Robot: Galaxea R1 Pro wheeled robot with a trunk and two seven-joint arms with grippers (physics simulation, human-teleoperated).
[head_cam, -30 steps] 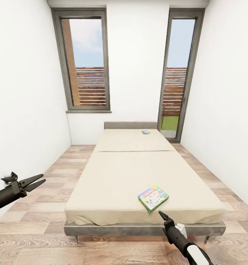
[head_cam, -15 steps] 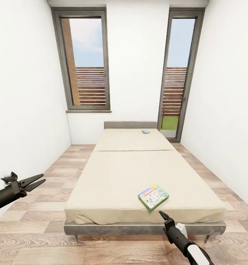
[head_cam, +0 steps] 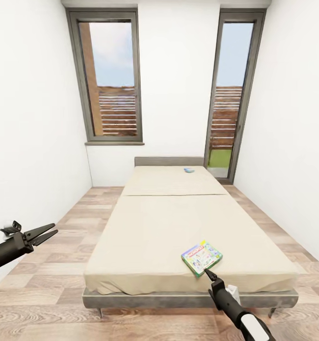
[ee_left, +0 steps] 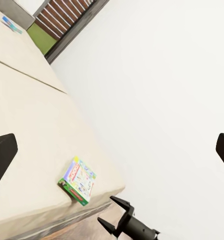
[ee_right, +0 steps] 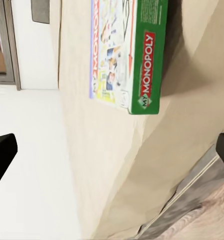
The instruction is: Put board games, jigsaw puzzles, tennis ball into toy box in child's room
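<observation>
Standing at the near end of the bed [head_cam: 150, 227], facing its length toward the far wall and the two windows [head_cam: 113, 78]. Judging the task as barely begun on this side of the room: nothing being carried, both game boxes lying on the mattress.

Lying flat at the near right corner of the bed, the green-bordered board game [head_cam: 201, 257] lettered MONOPOLY, close to the mattress edge. Resting far off by the headboard, the second board game [head_cam: 189, 170], small and bluish, too distant to read.

Reaching toward the near box with the right gripper [head_cam: 208, 273], tip just beside the box's near corner, not gripping it; fingers parted wide in the right wrist view, with the box edge between and beyond them. Hanging over the floor at the left, well apart from the bed, the left gripper [head_cam: 42, 233], jaws open and empty.

Remaining, by this reading: grasping each box and taking both to the toy box.
</observation>
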